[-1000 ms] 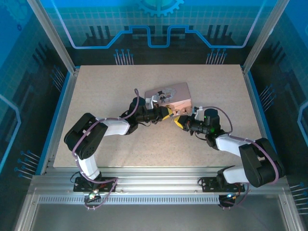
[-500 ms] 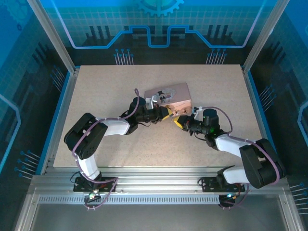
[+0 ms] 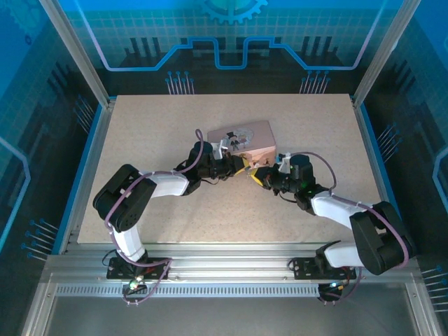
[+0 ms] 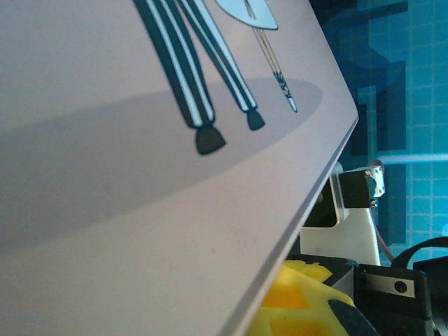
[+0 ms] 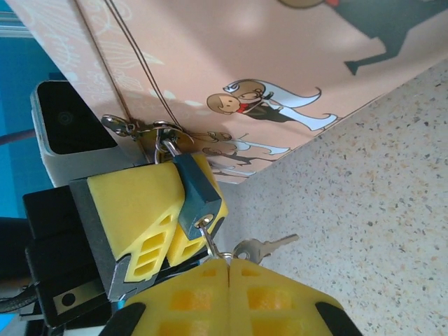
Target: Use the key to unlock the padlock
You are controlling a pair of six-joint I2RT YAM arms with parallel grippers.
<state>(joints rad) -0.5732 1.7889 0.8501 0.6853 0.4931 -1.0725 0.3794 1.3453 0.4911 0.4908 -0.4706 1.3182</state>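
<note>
— So, what is the biggest thing there?

— The speckled beige table (image 3: 154,133). Both arms reach across it, and their fingertips meet near its middle.

— And next?

— The flat pink rectangular box with a cartoon couple printed on its lid (image 3: 250,133). It lies just beyond the tips of both grippers, with its near edge right against them.

— What is the left gripper (image 3: 241,166) doing?

— It is clamped on the padlock. From the right wrist camera, one of its yellow ribbed pads sits on each side of the lock body.

— And the right gripper (image 3: 260,177)?

— It is closed, with its two yellow pads pressed together along their whole seam. Its tips sit just under the left gripper's pads, almost touching them. I cannot tell whether anything is nipped at the very tips.

— Where exactly is the lock?

— The small dark blue-grey metal padlock (image 5: 194,190) is between the left gripper's pads, directly above the right gripper's tips. Its shackle is hooked through the silvery metal clasp (image 5: 133,127) on the box's edge.

— And the key?

— The small silvery metal key (image 5: 264,246) lies just beside the right gripper's tips, blade pointing away from them over the table. A second key, seen edge-on, runs from the padlock's underside down to those tips.
</note>
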